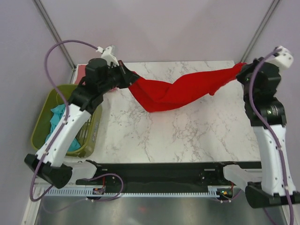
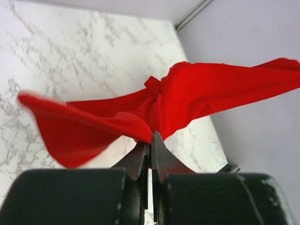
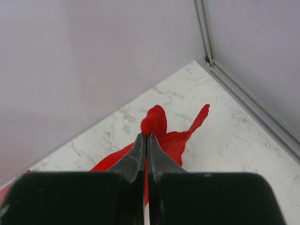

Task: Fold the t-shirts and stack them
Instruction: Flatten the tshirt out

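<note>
White arm links, black joints, looping purple cables, black gripper fingers

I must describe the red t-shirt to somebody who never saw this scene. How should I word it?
Look at the white marble table. Over its far half, a red t-shirt hangs stretched between the left gripper and the right gripper, both shut on it. Another red cloth lies at the table's far left corner; the teal one lies in the green basket.

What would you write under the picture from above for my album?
The left gripper and right gripper stretch a red t-shirt across the marble table, beside a green basket.
</note>
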Tool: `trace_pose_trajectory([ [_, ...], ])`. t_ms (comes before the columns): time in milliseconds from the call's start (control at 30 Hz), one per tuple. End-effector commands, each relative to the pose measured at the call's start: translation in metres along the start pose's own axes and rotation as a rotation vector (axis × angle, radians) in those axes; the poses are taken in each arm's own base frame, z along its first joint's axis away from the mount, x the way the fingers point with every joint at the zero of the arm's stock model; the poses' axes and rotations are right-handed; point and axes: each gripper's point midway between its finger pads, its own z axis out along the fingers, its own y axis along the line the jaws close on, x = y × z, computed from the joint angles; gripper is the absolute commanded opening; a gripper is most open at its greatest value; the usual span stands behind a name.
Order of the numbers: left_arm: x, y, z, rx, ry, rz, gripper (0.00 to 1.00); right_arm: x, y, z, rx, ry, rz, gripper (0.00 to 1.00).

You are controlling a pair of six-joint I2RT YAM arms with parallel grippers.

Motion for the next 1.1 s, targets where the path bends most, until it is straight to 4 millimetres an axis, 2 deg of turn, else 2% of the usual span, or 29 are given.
trace_pose_trajectory([
  [0, -0.012, -0.018, -0.032, 0.055, -0.047, 0.001, 0.02, -0.056, -0.006, -0.051, -0.041, -0.158, 0.066, 0.00],
  [67, 0.002, -0.015, -0.029, 0.063, -0.003, 0.004, 0.02, -0.056, -0.004, -0.062, -0.084, -0.156, 0.070, 0.00],
  [167, 0.028, -0.001, -0.021, 0.049, 0.069, -0.012, 0.02, -0.039, -0.010, -0.065, -0.088, -0.111, 0.067, 0.00],
  [233, 0.035, 0.005, -0.023, 0.031, 0.078, -0.020, 0.02, -0.029, -0.015, -0.066, -0.073, -0.085, 0.056, 0.00],
  [367, 0.031, 0.013, -0.029, -0.014, 0.047, 0.010, 0.02, -0.023, -0.023, -0.069, -0.052, -0.072, 0.044, 0.00],
  [433, 0.030, 0.014, -0.022, -0.015, 0.061, 0.020, 0.02, -0.017, -0.023, -0.066, -0.053, -0.054, 0.037, 0.00],
  [467, 0.021, 0.008, -0.020, -0.006, 0.045, 0.034, 0.02, -0.013, -0.023, -0.063, -0.048, -0.042, 0.032, 0.00],
  [500, 0.024, 0.016, -0.002, -0.028, 0.075, 0.038, 0.02, -0.009, -0.022, -0.060, -0.049, -0.034, 0.029, 0.00],
  [533, 0.019, 0.021, 0.006, -0.035, 0.080, 0.039, 0.02, 0.003, -0.023, -0.051, -0.038, -0.007, 0.015, 0.00],
  [567, 0.003, 0.015, 0.012, -0.012, 0.063, 0.040, 0.02, 0.009, -0.023, -0.044, -0.031, 0.005, 0.009, 0.00],
  [600, 0.012, 0.032, 0.042, -0.037, 0.122, 0.015, 0.02, 0.015, -0.021, -0.037, -0.033, 0.014, 0.004, 0.00],
  [633, 0.005, 0.039, 0.053, -0.038, 0.130, 0.001, 0.02, 0.031, -0.023, -0.027, -0.023, 0.047, -0.012, 0.00],
  [667, -0.008, 0.032, 0.064, -0.001, 0.126, -0.004, 0.02, 0.046, -0.022, -0.015, -0.014, 0.083, -0.030, 0.00],
  [700, -0.008, 0.038, 0.077, -0.005, 0.140, -0.013, 0.02, 0.053, -0.019, -0.006, -0.018, 0.094, -0.033, 0.00],
  [733, 0.004, 0.061, 0.105, -0.042, 0.190, -0.053, 0.02, 0.074, -0.020, 0.003, -0.023, 0.141, -0.058, 0.00],
  [767, -0.001, 0.061, 0.113, -0.022, 0.197, -0.072, 0.02, 0.091, -0.021, 0.016, -0.013, 0.179, -0.075, 0.00],
  [800, 0.004, 0.069, 0.122, -0.027, 0.218, -0.095, 0.02, 0.100, -0.020, 0.024, -0.014, 0.191, -0.082, 0.00],
  [833, 0.017, 0.086, 0.135, -0.051, 0.259, -0.131, 0.02, 0.125, -0.025, 0.037, 0.006, 0.249, -0.117, 0.00],
  [900, 0.031, 0.103, 0.139, -0.099, 0.284, -0.143, 0.02, 0.148, -0.027, 0.051, 0.014, 0.303, -0.146, 0.00],
  [933, 0.047, 0.115, 0.137, -0.137, 0.311, -0.152, 0.02, 0.169, -0.026, 0.061, 0.010, 0.364, -0.169, 0.00],
  [967, 0.054, 0.118, 0.134, -0.144, 0.326, -0.156, 0.02, 0.178, -0.026, 0.065, 0.002, 0.391, -0.189, 0.00],
  [1000, 0.062, 0.119, 0.130, -0.150, 0.338, -0.153, 0.02, 0.187, -0.024, 0.068, -0.011, 0.419, -0.204, 0.00],
  [1033, 0.085, 0.131, 0.122, -0.190, 0.379, -0.164, 0.02, 0.201, -0.023, 0.073, -0.025, 0.464, -0.220, 0.00],
  [1067, 0.081, 0.122, 0.108, -0.191, 0.353, -0.146, 0.02, 0.208, -0.019, 0.072, -0.060, 0.492, -0.229, 0.00],
])
